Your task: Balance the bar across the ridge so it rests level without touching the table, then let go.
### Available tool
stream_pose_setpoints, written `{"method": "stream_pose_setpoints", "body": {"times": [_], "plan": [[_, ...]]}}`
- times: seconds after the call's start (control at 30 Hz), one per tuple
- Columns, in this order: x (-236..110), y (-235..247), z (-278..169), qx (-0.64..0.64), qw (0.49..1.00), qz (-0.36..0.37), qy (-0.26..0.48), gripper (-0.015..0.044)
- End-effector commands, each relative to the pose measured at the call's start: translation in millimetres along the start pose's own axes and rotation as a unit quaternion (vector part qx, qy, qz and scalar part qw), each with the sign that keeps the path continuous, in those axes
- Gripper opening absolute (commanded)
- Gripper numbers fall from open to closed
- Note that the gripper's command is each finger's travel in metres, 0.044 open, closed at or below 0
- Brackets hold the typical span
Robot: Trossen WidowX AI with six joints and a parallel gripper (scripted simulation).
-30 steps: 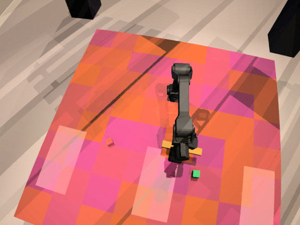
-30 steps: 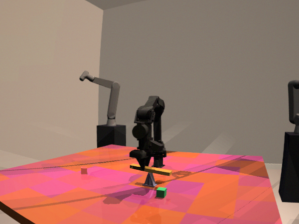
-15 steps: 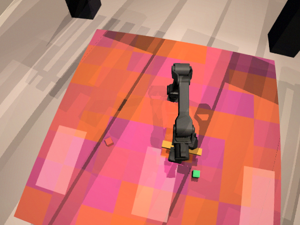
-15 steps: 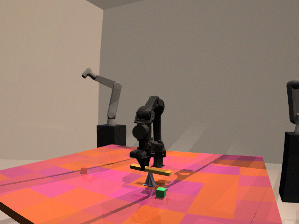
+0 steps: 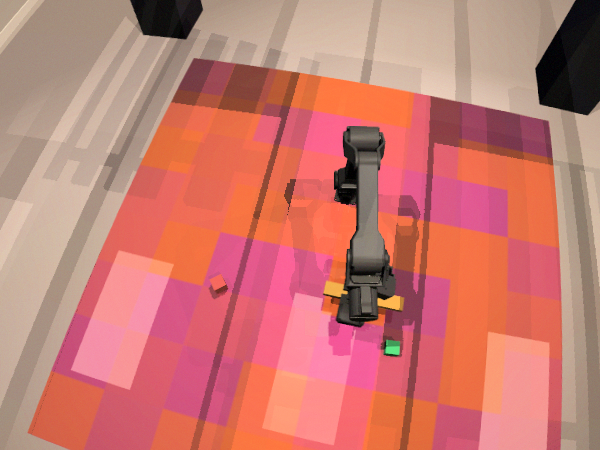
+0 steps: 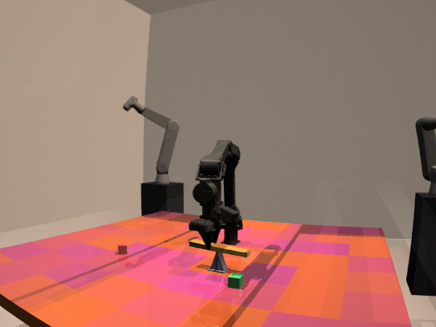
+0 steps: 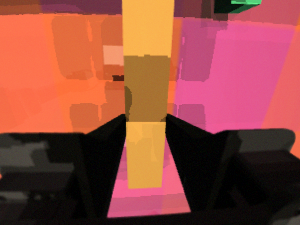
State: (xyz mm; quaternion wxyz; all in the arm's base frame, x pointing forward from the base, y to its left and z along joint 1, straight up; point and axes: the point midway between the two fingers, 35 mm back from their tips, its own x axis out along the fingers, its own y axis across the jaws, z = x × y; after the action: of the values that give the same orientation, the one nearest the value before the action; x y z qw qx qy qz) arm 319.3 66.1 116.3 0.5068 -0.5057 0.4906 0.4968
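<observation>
From exterior, bar (image 6: 232, 249) over ridge (image 6: 219, 262); wrist, hand (image 7: 145, 130) clamping
</observation>
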Motion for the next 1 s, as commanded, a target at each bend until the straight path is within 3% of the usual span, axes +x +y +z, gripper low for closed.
{"method": "stream_pose_setpoints", "body": {"times": [0.0,0.97], "plan": [[0.9,-0.3,-0.2,0.001,1.0,-0.001,0.001,0.0],[3.3,0.0,-0.5,0.001,1.0,-0.001,0.001,0.0]]}}
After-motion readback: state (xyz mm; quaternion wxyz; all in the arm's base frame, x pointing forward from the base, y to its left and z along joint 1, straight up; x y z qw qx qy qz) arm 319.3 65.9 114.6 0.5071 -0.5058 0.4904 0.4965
